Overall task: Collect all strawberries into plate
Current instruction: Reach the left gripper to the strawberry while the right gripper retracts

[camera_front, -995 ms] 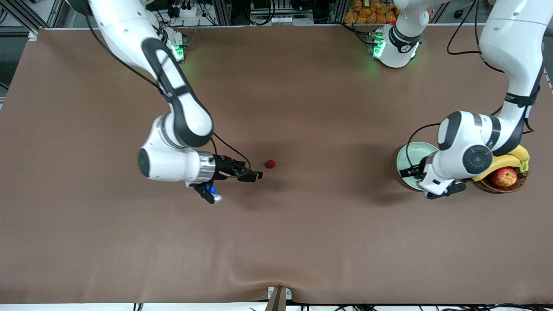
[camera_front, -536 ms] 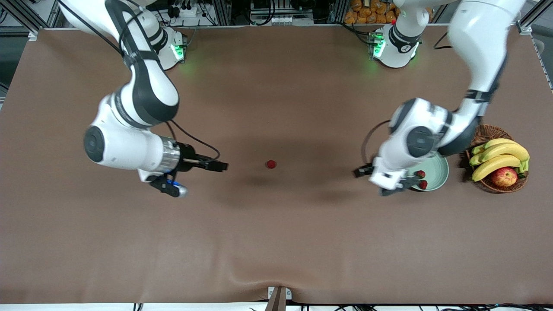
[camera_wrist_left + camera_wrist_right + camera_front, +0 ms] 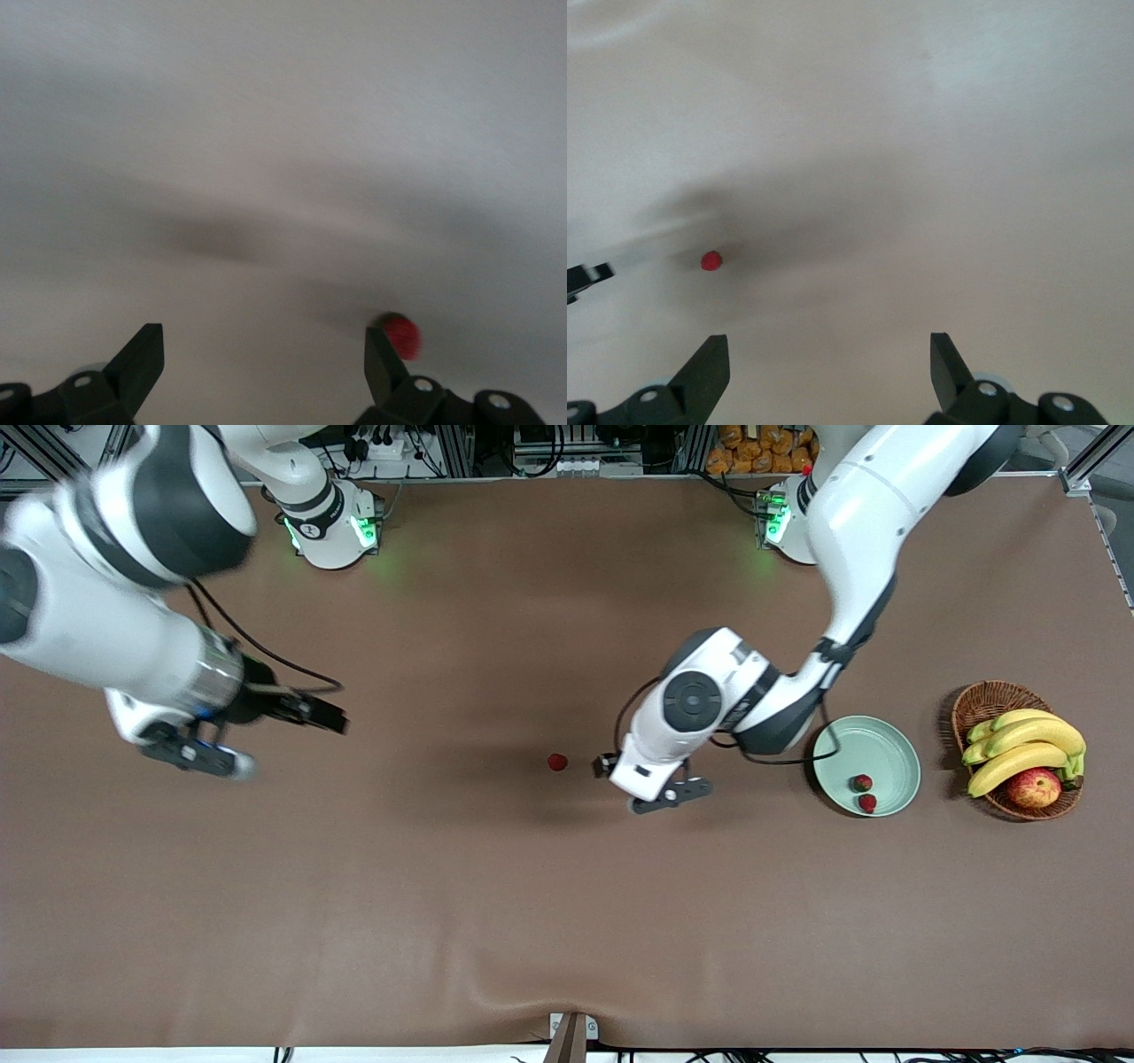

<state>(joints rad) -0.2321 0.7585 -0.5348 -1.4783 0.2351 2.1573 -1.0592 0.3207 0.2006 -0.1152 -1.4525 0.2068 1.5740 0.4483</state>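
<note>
One loose strawberry [image 3: 556,762] lies on the brown table near its middle. Two more strawberries [image 3: 861,783] [image 3: 867,802] rest inside the mint-green plate [image 3: 877,744], toward the left arm's end. My left gripper [image 3: 609,764] hangs open and empty over the table just beside the loose berry, on the plate's side. In the left wrist view that strawberry [image 3: 403,336] shows close against one fingertip of the left gripper [image 3: 263,354]. My right gripper [image 3: 321,713] is open and empty over bare table toward the right arm's end. The right wrist view shows the right gripper [image 3: 828,363] with the strawberry [image 3: 711,260] some way off.
A wicker basket [image 3: 983,695] with bananas [image 3: 1023,748] and an apple [image 3: 1033,787] stands beside the plate at the left arm's end of the table. The brown mat bulges slightly at the table edge nearest the front camera.
The left arm swung from over the plate toward the loose strawberry, uncovering two berries in the plate. The right arm drew back from that strawberry toward its own end.
</note>
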